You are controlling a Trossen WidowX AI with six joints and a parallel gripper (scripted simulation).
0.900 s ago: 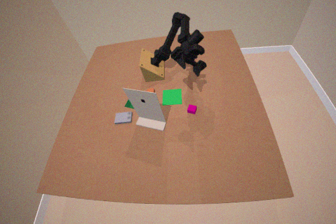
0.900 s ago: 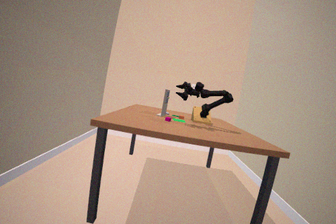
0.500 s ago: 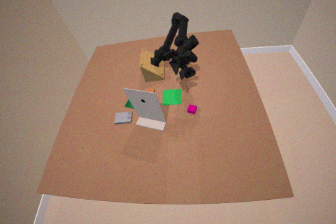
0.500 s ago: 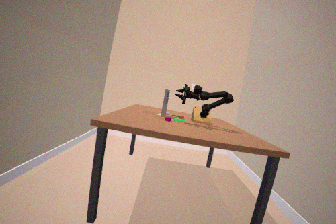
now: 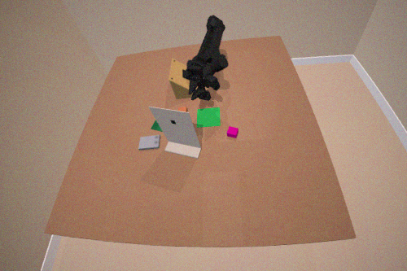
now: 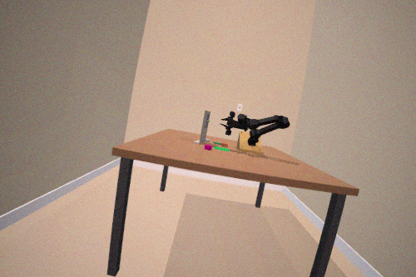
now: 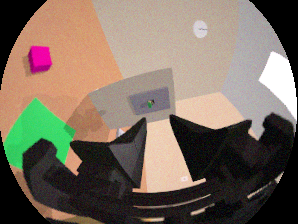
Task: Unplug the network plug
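Currently, the partly open, empty fingers stand short of the panel; angular misalignment could make them miss the tab.
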